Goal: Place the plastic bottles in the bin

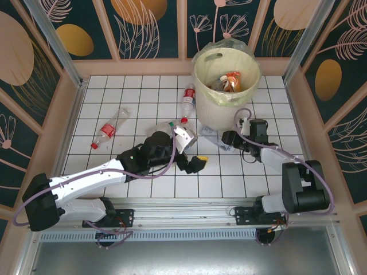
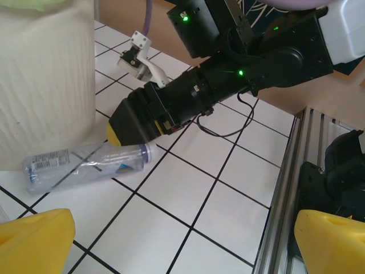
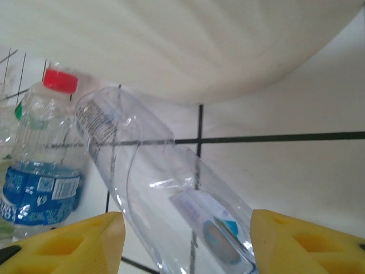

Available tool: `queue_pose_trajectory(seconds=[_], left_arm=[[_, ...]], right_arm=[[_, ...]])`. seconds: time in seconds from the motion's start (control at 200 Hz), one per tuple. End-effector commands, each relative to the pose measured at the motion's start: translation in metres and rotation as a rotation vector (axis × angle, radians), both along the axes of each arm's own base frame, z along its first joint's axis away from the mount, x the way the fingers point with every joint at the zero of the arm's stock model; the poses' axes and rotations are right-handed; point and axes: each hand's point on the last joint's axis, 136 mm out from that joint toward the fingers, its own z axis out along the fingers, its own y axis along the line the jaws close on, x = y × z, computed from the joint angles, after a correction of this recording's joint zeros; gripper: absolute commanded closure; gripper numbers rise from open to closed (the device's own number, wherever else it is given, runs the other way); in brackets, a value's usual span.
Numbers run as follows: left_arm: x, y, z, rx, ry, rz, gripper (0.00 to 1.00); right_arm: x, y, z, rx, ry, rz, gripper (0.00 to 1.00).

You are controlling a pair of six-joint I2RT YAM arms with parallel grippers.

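A clear plastic bottle [image 3: 171,188] lies on its side on the white tiles at the foot of the bin [image 1: 226,69], a cream bucket with a bag liner. My right gripper [image 3: 188,245] is open and low, its yellow fingers [image 3: 68,242] astride this bottle [image 2: 85,166] near its cap end. My left gripper [image 2: 182,245] hangs wide open over bare tiles, holding nothing, a little short of that bottle. A blue-labelled bottle with a red cap [image 3: 43,165] stands just behind it. Two red-labelled bottles [image 1: 106,133] [image 1: 188,97] lie farther left. Orange-labelled bottles [image 1: 231,82] sit inside the bin.
Another clear bottle with a green cap [image 1: 166,127] lies beside my left forearm. The bin wall [image 2: 45,74] rises close on the left of the left wrist view. A metal rail [image 2: 285,188] borders the table's near edge. Wooden walls enclose the tiled floor.
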Motion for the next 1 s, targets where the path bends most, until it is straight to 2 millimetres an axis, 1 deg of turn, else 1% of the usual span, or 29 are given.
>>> queue_pose_trajectory(seconds=[0.0, 0.105, 0.28, 0.435, 0.611, 0.711, 0.766, 0.786, 0.821, 0.996], left_arm=[[-0.005, -0.001, 0.010, -0.047, -0.008, -0.017, 0.01], [-0.005, 0.000, 0.012, -0.050, -0.011, -0.016, 0.01], [-0.006, 0.002, 0.014, -0.051, -0.014, -0.010, 0.02], [-0.005, 0.007, 0.014, -0.049, -0.019, 0.002, 0.01], [-0.005, 0.008, 0.015, -0.049, -0.021, 0.008, 0.01], [-0.005, 0.009, 0.015, -0.051, -0.024, 0.009, 0.01], [-0.005, 0.009, 0.015, -0.050, -0.024, 0.009, 0.01], [-0.006, 0.009, 0.016, -0.052, -0.025, 0.008, 0.01], [-0.006, 0.010, 0.015, -0.050, -0.025, 0.010, 0.01], [-0.006, 0.012, 0.017, -0.053, -0.032, 0.015, 0.01]], right_arm=[[-0.011, 0.009, 0.000, -0.061, 0.017, 0.046, 0.38], [-0.014, 0.022, -0.005, -0.093, 0.045, 0.093, 0.37], [-0.018, 0.042, -0.019, -0.229, 0.071, 0.167, 0.34], [-0.018, 0.056, -0.022, -0.294, 0.069, 0.205, 0.29], [-0.024, 0.073, -0.033, -0.386, 0.109, 0.286, 0.27], [-0.027, 0.080, -0.039, -0.427, 0.132, 0.323, 0.27], [-0.026, 0.079, -0.043, -0.447, 0.149, 0.323, 0.26], [-0.030, 0.085, -0.044, -0.458, 0.150, 0.340, 0.27], [-0.030, 0.086, -0.045, -0.470, 0.151, 0.344, 0.27], [-0.031, 0.088, -0.056, -0.554, 0.176, 0.350, 0.27]])
